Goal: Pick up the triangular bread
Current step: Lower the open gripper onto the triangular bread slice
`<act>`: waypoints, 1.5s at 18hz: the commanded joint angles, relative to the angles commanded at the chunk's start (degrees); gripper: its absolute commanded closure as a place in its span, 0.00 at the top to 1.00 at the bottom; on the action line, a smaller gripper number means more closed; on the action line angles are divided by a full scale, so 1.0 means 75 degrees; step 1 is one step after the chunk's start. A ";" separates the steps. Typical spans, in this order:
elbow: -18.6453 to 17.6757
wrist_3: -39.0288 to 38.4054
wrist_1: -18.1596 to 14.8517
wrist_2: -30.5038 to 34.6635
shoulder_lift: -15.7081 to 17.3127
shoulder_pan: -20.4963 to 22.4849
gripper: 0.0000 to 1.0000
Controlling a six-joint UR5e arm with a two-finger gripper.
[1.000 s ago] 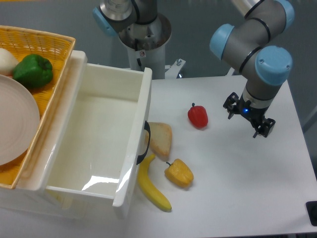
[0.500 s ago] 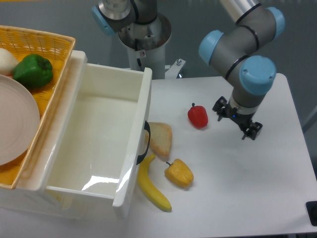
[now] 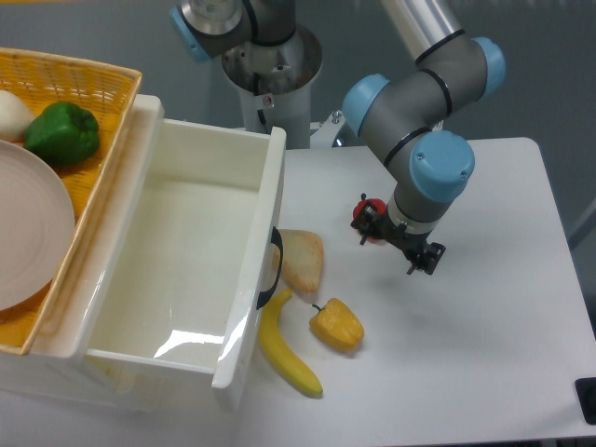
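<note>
Far to the left of the claw (image 3: 395, 245), a yellow woven basket (image 3: 110, 140) is holding a green pepper (image 3: 61, 132), a white round item (image 3: 13, 114) and a pale plate (image 3: 28, 233), while the white bin (image 3: 186, 270) beside it is showing only its bare floor. Just left of the claw, the triangular bread (image 3: 301, 263) is lying flat on the table (image 3: 484, 326) against the bin's wall, its long axis running toward and away from the camera, narrower end nearer the camera. The claw is hovering with its fingers spread, pinching nothing, partly covering a red pepper (image 3: 372, 207), with a yellow pepper (image 3: 336, 324) and a banana (image 3: 285, 348) lying below-left.
</note>
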 joint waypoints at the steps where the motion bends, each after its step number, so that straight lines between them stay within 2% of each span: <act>1: -0.0047 0.0000 -0.0012 -0.0176 0.0000 0.0012 1.00; 3: -0.0187 -0.0012 -0.0013 -0.0458 -0.0023 0.0012 1.00; 11: -0.0808 -0.0082 -0.0083 -0.0412 0.0023 -0.0070 1.00; 17: -0.0844 -0.0808 -0.0024 -0.0447 0.0047 -0.0269 0.96; 25: -0.0903 -0.0855 0.0034 -0.0494 0.0000 -0.0375 0.96; 27: -0.0973 -0.0879 0.0058 -0.0540 -0.0023 -0.0387 0.91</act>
